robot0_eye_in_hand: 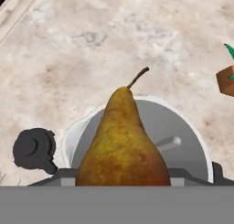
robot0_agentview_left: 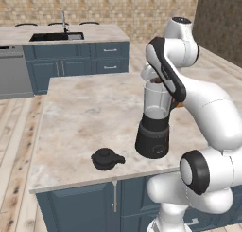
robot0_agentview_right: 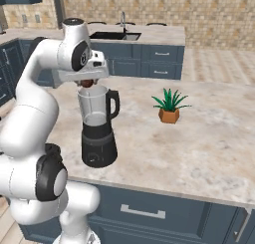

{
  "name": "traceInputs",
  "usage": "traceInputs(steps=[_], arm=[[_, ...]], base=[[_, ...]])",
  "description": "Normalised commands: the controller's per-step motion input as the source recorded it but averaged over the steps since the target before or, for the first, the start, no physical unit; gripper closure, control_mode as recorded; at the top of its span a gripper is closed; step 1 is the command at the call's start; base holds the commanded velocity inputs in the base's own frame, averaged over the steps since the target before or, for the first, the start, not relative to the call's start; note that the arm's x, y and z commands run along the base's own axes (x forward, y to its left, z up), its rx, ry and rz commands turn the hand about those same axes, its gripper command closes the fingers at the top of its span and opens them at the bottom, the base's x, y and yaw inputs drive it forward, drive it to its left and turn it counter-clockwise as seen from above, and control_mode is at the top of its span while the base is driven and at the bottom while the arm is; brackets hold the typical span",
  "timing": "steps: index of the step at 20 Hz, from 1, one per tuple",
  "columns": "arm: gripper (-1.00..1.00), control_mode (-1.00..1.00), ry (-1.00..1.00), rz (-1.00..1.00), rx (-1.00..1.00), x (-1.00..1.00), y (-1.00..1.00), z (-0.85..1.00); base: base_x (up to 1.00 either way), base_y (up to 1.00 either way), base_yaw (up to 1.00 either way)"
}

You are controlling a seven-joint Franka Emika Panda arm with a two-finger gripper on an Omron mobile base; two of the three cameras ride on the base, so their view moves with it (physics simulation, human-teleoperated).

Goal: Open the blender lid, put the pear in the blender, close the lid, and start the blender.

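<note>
A brown-yellow pear (robot0_eye_in_hand: 122,141) with its stem pointing away fills the middle of the hand view, held between my fingers. My gripper (robot0_agentview_right: 87,82) is shut on the pear (robot0_agentview_right: 88,83) just above the open mouth of the blender (robot0_agentview_right: 98,133). The blender's clear jar (robot0_agentview_left: 157,99) stands on its black base (robot0_agentview_left: 152,141) near the front of the island counter. Looking down, the jar's round rim (robot0_eye_in_hand: 183,127) lies right under the pear. The blender lid (robot0_agentview_left: 106,158), a black cap with a knob, lies on the counter left of the base, also in the hand view (robot0_eye_in_hand: 34,148).
A small green potted plant (robot0_agentview_right: 169,106) stands on the counter right of the blender. The marble island counter (robot0_agentview_left: 85,117) has its front edge close to the lid. A sink (robot0_agentview_left: 56,36) and blue cabinets sit along the back.
</note>
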Motion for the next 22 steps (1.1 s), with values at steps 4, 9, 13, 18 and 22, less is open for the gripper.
traceInputs(steps=[4, 9, 13, 18, 22], arm=[[1.00, -1.00, 0.13, 0.00, 0.00, 0.03, -0.25, -0.46], [1.00, -1.00, 0.13, 0.00, 0.00, 0.14, -0.05, -0.44], [1.00, -1.00, 0.12, 0.00, 0.00, 0.30, 0.00, -0.32], [1.00, -1.00, 0.13, 0.00, 0.00, 0.11, 0.00, -0.39], [1.00, -1.00, 0.07, -0.01, 0.00, 0.00, 0.00, -0.53]], base=[[0.00, 0.00, 0.00], [0.00, 0.00, 0.00], [0.00, 0.00, 0.00], [0.00, 0.00, 0.00], [0.00, 0.00, 0.00]])
